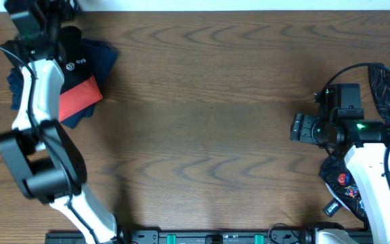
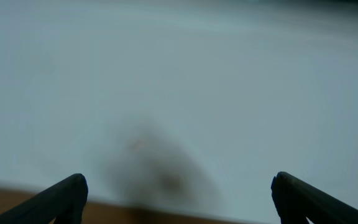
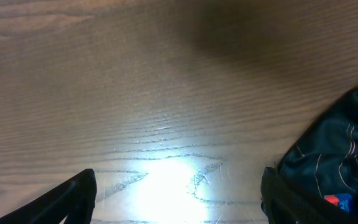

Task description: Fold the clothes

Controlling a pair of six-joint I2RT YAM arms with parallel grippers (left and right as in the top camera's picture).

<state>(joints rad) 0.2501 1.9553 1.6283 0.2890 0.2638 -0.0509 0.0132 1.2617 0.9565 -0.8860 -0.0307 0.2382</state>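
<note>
- Nearest us, on the right, a heap of dark clothes [image 1: 340,181] with thin-line print lies crumpled along the table's [image 1: 202,102] right edge. It runs from near to mid-depth, partly under the right arm [image 1: 371,176]. Small red and blue patches show in it.
- Just left of that heap, the right gripper [image 3: 179,190] hangs low over bare wood. Its fingers [image 3: 73,196] stand wide apart with nothing between them — released. In the wrist view the printed cloth lies by the right-hand finger, and we cannot tell whether they touch.
- At the far left sits a second pile. A black garment [image 1: 73,47] with a white hexagon logo [image 1: 71,66] and lettering touches a red piece [image 1: 80,100] on its near side. Navy cloth [image 1: 105,59] spreads out beneath both.
- The left arm [image 1: 29,102] reaches from the near edge across this pile's left part.
- Farthest off, the left gripper [image 2: 179,190] points at a pale, blurred wall [image 2: 179,74], with only a strip of table below it. Its fingers [image 2: 67,196] are spread wide with nothing between them — released too.
</note>
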